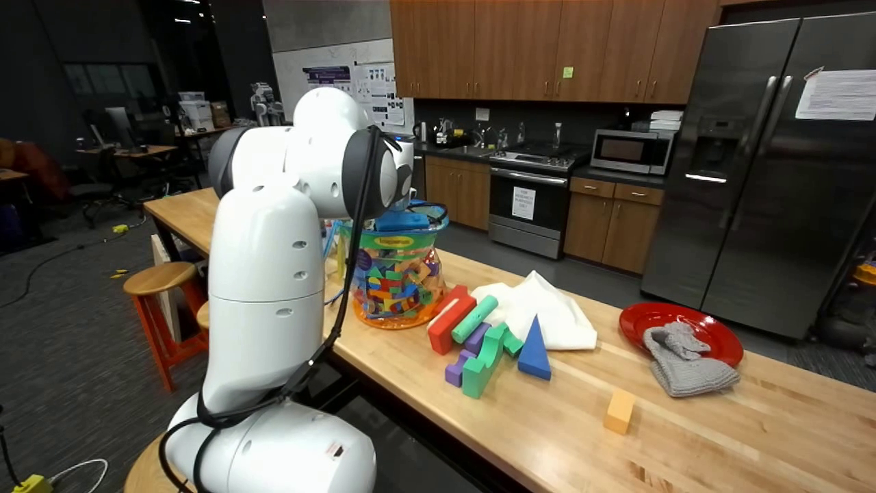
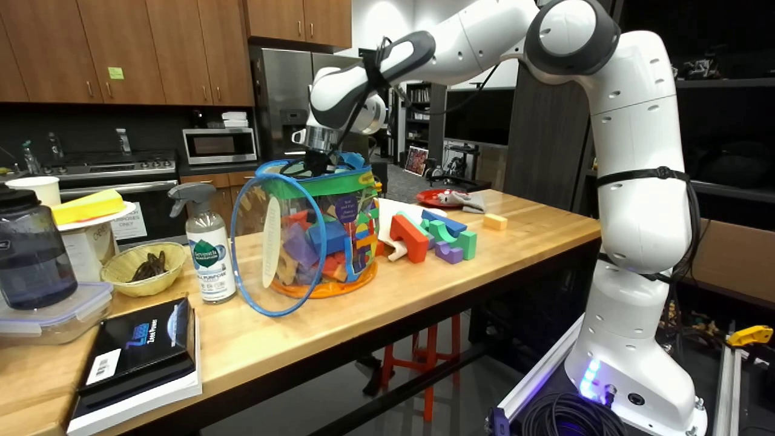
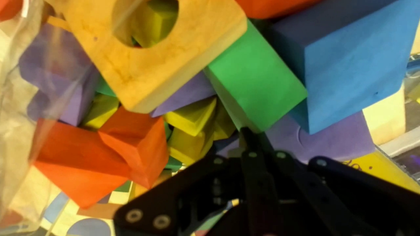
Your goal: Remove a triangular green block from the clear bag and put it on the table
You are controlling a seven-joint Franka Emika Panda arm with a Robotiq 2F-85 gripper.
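Note:
The clear bag (image 1: 400, 284) stands on the light-wood table (image 1: 547, 424), full of multicoloured blocks. It also shows in an exterior view (image 2: 366, 181) with its round lid hanging open. My gripper points down into the bag's mouth, its fingertips hidden there in both exterior views. In the wrist view the gripper's (image 3: 254, 132) fingers are close together and look shut. A green block (image 3: 259, 77) lies just beyond the fingertips, which overlap its lower corner. I cannot tell whether they touch it. One rectangular face and a narrow darker side show; whether it is triangular is unclear.
A blue triangular block (image 1: 535, 349), a green arch block (image 1: 482, 363), a red block (image 1: 452, 323) and a yellow-orange block (image 1: 619, 412) lie on the table. Around them are a white cloth (image 1: 540, 311), a red plate (image 1: 718, 335) and a spray bottle (image 2: 209, 257).

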